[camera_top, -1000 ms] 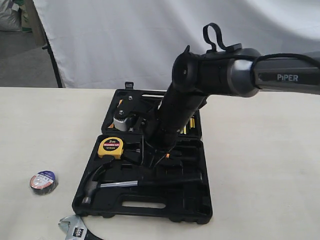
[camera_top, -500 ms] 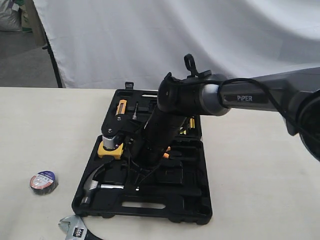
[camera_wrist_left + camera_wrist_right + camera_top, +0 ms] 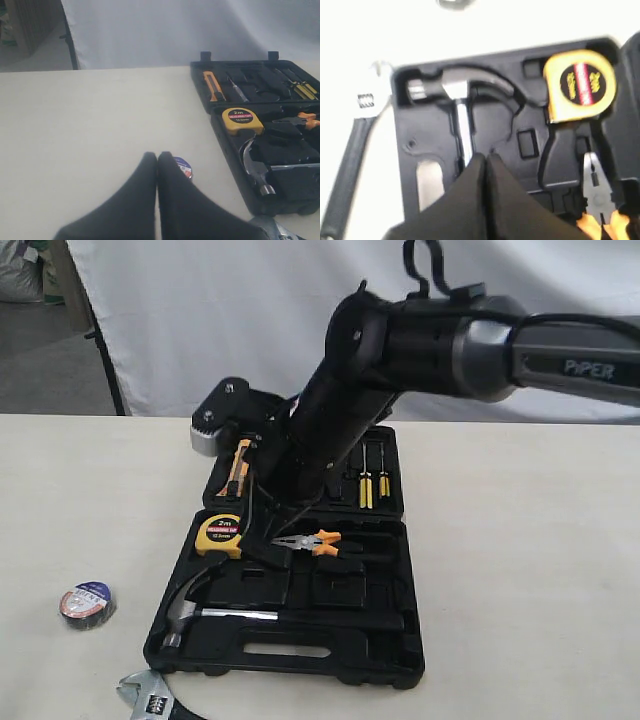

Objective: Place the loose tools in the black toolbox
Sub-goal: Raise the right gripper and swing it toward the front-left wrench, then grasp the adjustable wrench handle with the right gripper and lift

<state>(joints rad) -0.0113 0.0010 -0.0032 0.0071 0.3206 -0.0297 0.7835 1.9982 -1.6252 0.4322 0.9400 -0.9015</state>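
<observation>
The black toolbox (image 3: 300, 652) lies open on the table. The claw hammer (image 3: 195, 605) lies in its front half, head to the left, also the hammer (image 3: 455, 95) in the right wrist view. My right gripper (image 3: 485, 156) is shut and empty, hovering over the hammer's steel shank; its arm (image 3: 330, 420) slants over the case. The adjustable wrench (image 3: 150, 702) lies on the table at the front left edge, beside the case, wrench (image 3: 355, 135). The small tape roll (image 3: 87, 603) lies left of the case. My left gripper (image 3: 157, 155) is shut, empty, held still well above the table.
A yellow tape measure (image 3: 222, 533) and orange-handled pliers (image 3: 312, 541) sit in the case's front half. Screwdrivers (image 3: 365, 485) and an orange knife (image 3: 238, 465) fill the rear half. A white cloth backdrop (image 3: 250, 320) hangs behind the table.
My right arm dipped low over the case, then lifted and swung back up, uncovering the pliers. The hammer's raised handle has been pressed down into its recess. Tape roll and wrench have not moved.
</observation>
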